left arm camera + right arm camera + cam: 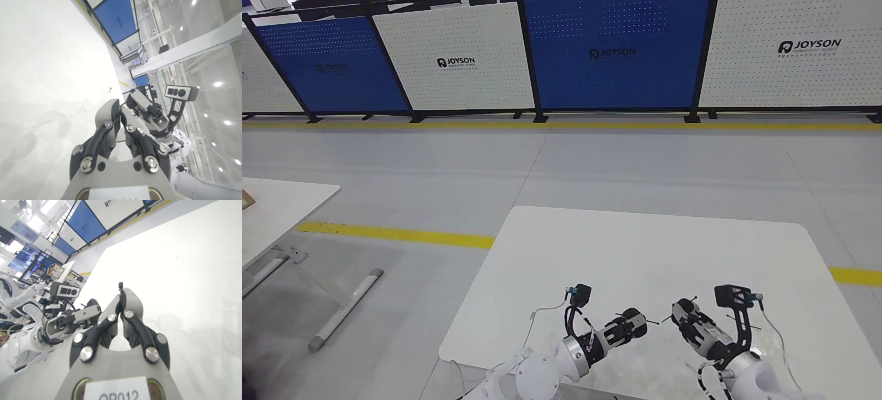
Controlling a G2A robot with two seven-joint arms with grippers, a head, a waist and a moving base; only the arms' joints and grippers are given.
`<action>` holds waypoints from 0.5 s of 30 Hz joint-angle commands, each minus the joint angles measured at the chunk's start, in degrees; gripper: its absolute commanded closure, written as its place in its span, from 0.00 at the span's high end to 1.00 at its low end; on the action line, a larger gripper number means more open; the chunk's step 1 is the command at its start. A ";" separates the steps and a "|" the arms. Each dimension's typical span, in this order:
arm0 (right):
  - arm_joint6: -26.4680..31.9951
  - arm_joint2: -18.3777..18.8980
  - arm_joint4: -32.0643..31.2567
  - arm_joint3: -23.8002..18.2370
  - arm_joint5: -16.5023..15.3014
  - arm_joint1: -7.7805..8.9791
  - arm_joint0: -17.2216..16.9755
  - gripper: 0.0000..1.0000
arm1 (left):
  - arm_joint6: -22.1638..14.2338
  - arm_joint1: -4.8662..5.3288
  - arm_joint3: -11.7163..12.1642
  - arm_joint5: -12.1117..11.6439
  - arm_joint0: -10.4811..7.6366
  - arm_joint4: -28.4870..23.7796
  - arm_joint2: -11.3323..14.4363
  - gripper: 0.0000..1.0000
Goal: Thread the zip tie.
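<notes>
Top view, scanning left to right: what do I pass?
side table → left gripper → zip tie → right gripper

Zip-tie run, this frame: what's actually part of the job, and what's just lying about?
In the job: zip tie; left claw, shut on its strap; right claw, shut just below its head.
Lying about: white table; side table; pegboard panels; yellow floor line.
</notes>
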 commanded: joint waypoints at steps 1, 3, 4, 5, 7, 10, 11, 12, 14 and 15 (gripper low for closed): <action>0.08 0.13 0.07 0.00 -0.10 -0.02 -0.12 0.00 | 0.00 0.00 0.00 0.00 0.00 0.00 0.00 0.00; 0.08 0.13 0.07 0.00 -0.10 -0.02 -0.12 0.00 | 0.00 0.00 0.00 0.00 0.00 0.00 0.00 0.00; 0.08 0.13 0.07 0.00 -0.10 -0.02 -0.12 0.00 | 0.00 0.00 0.00 0.00 0.00 0.00 0.00 0.00; 0.08 0.13 0.07 0.00 -0.10 -0.02 -0.12 0.00 | 0.32 -0.02 0.08 0.06 -0.02 0.01 -0.02 0.00; 0.08 0.13 0.07 0.00 -0.10 -0.02 -0.12 0.00 | 1.09 -0.08 0.31 0.11 -0.07 -0.02 0.01 0.00; 0.08 0.13 0.07 0.00 -0.10 -0.02 -0.12 0.00 | 2.44 -0.14 0.57 0.12 -0.07 -0.26 -0.24 0.00; 0.08 0.13 0.07 0.00 -0.10 -0.02 -0.12 0.00 | 3.12 -0.19 0.60 -0.06 0.02 -0.72 -0.34 0.00; 0.08 0.13 0.07 0.00 -0.10 -0.02 -0.12 0.00 | 3.24 -0.23 0.67 -0.24 0.05 -1.11 -0.33 0.00; 0.08 0.13 0.07 0.00 -0.10 -0.02 -0.12 0.00 | 2.77 -0.23 0.89 -0.42 -0.14 -1.22 -0.30 0.00; 0.08 0.13 0.07 0.00 -0.10 -0.02 -0.12 0.00 | 2.51 -0.21 0.96 -0.46 -0.20 -1.09 -0.27 0.00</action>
